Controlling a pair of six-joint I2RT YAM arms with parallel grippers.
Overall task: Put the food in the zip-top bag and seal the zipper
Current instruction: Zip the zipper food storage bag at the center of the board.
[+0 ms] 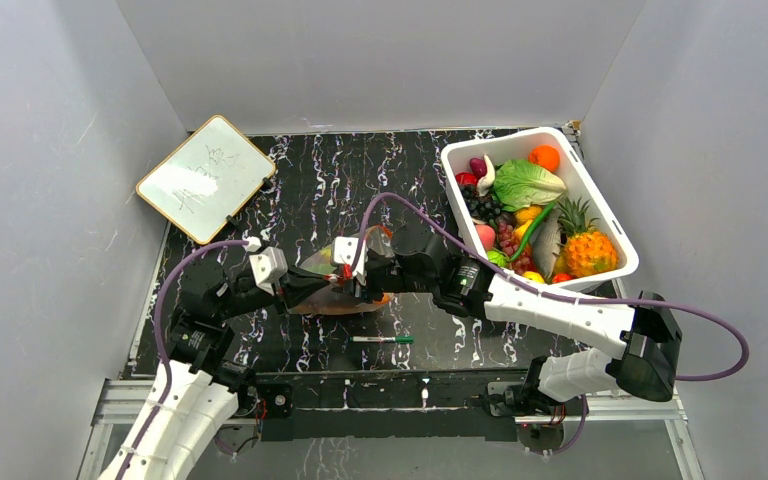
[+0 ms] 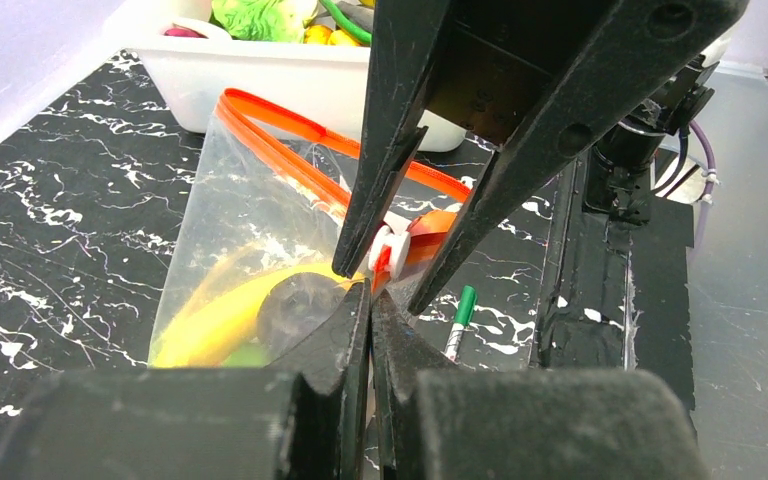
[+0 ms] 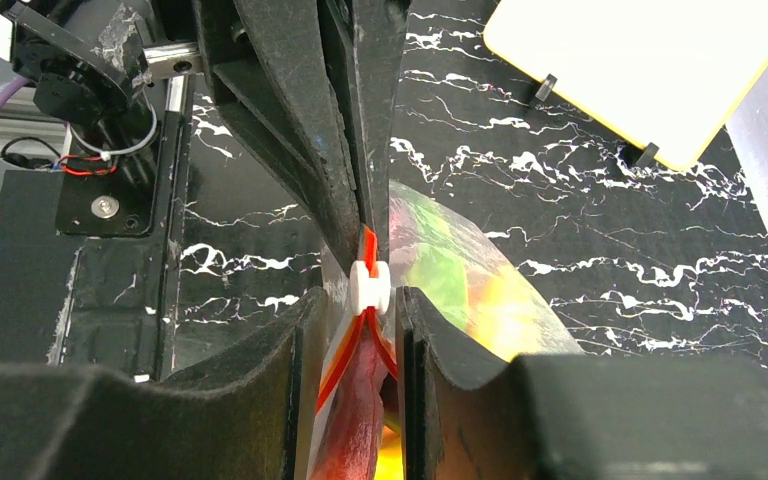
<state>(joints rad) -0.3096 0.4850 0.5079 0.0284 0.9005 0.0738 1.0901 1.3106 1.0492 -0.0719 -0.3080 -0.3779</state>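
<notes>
The clear zip-top bag [image 2: 240, 230] is held up over the black marbled table between my two grippers, also seen in the top view [image 1: 325, 290]. Food shows through the plastic: a yellow piece [image 2: 210, 320] and a red piece [image 3: 360, 420]. The orange-red zipper [image 2: 280, 150] runs along the bag's mouth, with a white slider [image 3: 370, 285] on it. My left gripper [image 2: 371, 295] is shut on the strip's end right beside the slider. My right gripper [image 3: 360, 300] is open, its fingers standing either side of the slider with small gaps.
A white tub [image 1: 603, 200] full of toy fruit and vegetables stands at the back right. A small whiteboard [image 1: 205, 177] leans at the back left. A green-capped marker [image 1: 381, 340] lies near the front edge, just below the bag. Grey walls enclose the table.
</notes>
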